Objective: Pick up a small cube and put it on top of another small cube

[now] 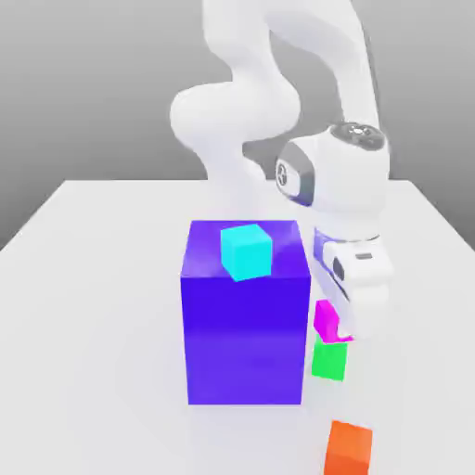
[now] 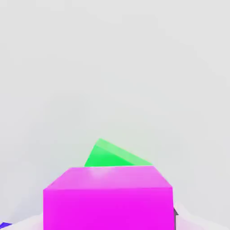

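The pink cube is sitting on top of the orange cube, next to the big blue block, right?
Not quite. The pink cube sits above the green cube, not the orange one. The exterior view shows it, right beside the big blue block. The orange cube lies by itself on the table, nearer the camera.

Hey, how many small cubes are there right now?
4: cyan cube atop the big blue cube, magenta cube on the green cube beside it, orange cube nearest the camera. More may hide behind.
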You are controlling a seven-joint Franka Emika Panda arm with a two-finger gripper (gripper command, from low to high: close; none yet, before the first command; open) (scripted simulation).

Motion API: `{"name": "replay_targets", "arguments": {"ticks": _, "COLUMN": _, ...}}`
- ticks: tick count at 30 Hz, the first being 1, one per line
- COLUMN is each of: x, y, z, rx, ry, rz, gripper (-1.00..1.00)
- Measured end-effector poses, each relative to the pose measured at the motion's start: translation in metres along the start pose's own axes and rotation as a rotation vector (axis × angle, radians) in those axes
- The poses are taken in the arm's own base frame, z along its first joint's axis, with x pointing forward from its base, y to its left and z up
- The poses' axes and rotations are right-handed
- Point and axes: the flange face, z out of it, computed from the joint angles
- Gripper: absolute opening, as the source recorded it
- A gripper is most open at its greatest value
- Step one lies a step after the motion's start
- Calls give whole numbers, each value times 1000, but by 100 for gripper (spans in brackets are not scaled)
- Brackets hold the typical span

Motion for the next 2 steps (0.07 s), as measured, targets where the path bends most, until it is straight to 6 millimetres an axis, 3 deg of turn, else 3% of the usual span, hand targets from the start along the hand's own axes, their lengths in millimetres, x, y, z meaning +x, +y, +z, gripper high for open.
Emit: {"name": "replay_targets", "arguments": {"ticks": 2, "x": 0, "y": 0, "z": 0, "rx": 0, "ry": 0, "rz": 0, "gripper": 100}}
